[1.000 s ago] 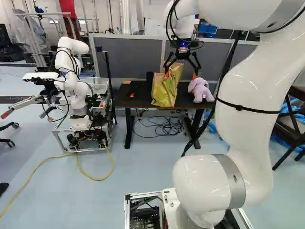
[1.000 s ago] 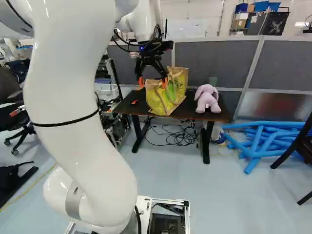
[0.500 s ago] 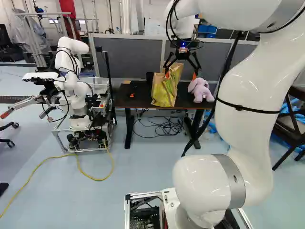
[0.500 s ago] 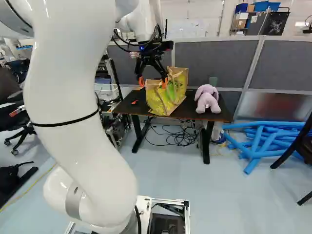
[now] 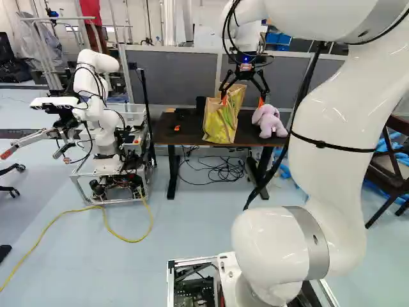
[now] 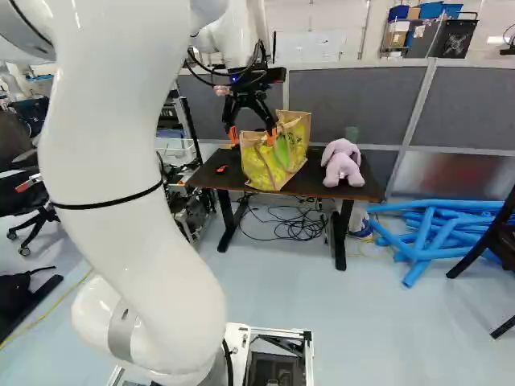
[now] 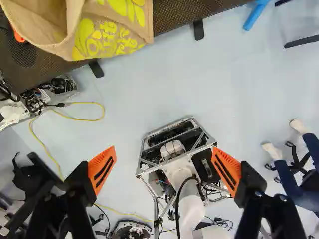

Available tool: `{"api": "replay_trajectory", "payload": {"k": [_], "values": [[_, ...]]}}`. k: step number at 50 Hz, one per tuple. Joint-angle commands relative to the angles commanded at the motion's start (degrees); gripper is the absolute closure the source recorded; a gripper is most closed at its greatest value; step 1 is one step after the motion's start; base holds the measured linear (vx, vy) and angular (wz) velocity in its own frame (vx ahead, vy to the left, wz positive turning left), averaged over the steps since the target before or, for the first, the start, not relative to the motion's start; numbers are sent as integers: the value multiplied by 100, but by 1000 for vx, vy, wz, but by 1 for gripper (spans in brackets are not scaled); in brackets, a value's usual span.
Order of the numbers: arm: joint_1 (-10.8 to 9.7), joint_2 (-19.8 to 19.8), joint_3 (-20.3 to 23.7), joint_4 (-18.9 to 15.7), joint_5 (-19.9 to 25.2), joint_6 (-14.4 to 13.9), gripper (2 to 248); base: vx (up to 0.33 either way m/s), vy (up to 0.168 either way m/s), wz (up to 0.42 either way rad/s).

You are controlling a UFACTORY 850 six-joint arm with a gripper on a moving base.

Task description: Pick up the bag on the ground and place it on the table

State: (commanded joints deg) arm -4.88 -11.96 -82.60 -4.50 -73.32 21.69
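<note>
From a distance, I am hovering the claw with its two fingers spread wide, their orange pads facing each other and touching nothing. The bag, tan with yellow print, is standing upright on the dark table, ahead of the claw and free of both fingers, its mouth gaping open. In the wrist view, the metal frame of my moving base is showing between the claw's fingers, far beneath them. A lavender plush toy is sitting on the same table, to the right of the claw and the bag. Black cables are lying tangled on the floor below the tabletop. Well to the claw's left, another robot is standing; off to its right, blue tubes are lying piled on the floor.
</note>
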Motion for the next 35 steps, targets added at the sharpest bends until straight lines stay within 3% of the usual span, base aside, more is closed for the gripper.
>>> {"api": "replay_trajectory", "payload": {"k": [35], "values": [[0,0,0,0,0,0,3,0,0,0]]}}
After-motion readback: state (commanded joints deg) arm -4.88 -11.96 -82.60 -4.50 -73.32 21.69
